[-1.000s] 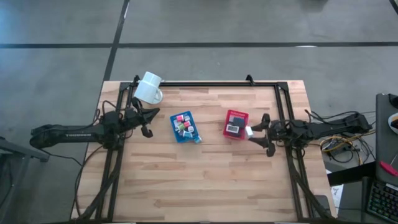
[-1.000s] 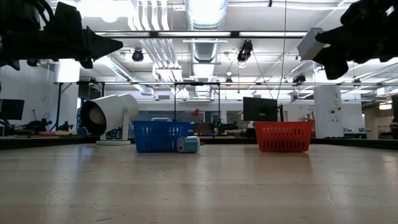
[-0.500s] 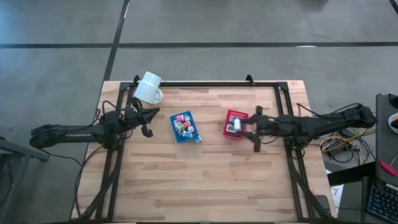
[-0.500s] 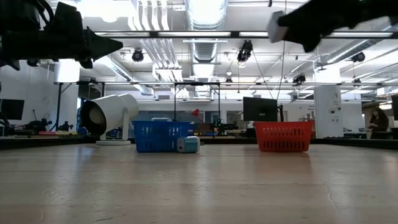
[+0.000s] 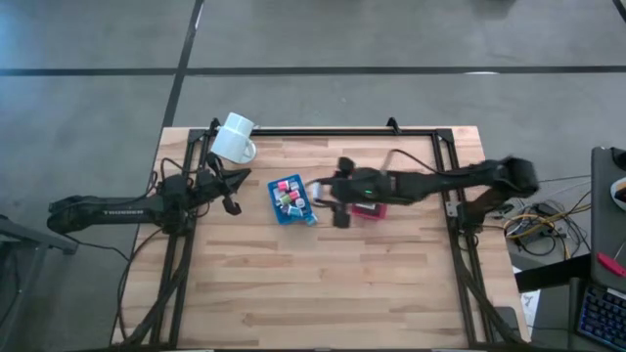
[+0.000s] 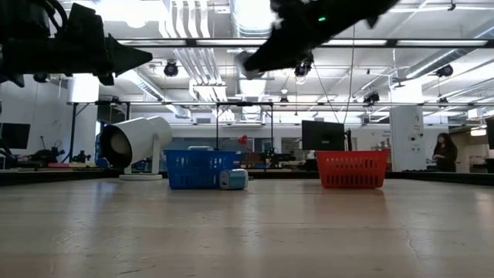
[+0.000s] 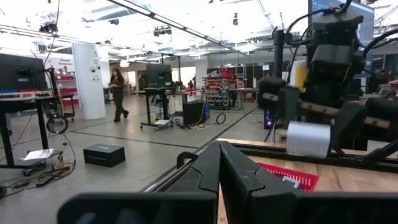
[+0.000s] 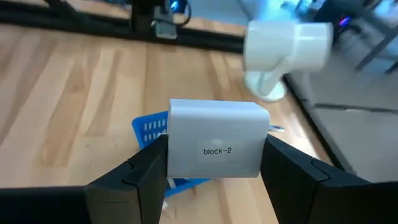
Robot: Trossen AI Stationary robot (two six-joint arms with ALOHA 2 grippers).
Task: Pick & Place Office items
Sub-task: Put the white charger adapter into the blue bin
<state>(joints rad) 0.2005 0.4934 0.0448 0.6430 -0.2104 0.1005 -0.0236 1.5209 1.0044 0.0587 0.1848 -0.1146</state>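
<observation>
My right gripper [image 5: 327, 192] hangs above the table between the blue tray [image 5: 278, 210] and the red tray [image 5: 376, 212], shut on a white block [image 8: 216, 146] labelled "block-2", which also shows in the low view [image 6: 245, 63]. Several small coloured blocks [image 5: 289, 196] lie in the blue tray. A teal block [image 5: 311, 219] rests on the table beside that tray's near right corner. My left gripper [image 5: 235, 192] waits shut at the table's left, holding nothing. My right gripper pinches the white block by its two opposite end faces [image 8: 176, 155] between its two fingers [image 8: 144, 169]. The fingers come from the table's right, slanting a little downward. The block is lifted clear, high above the table, with its labelled face toward the wrist.
A white lamp-like thing stands on a round base at the far left, behind the left gripper. My right arm [image 5: 430, 183] stretches over the red tray and hides part of it. Bare wood [image 5: 323, 284] fills the table's near half.
My right gripper has swept from just right of the red tray toward the left, passing over the red tray to a spot beside the blue tray. It has risen and rolled a little, carrying the white block with it.
</observation>
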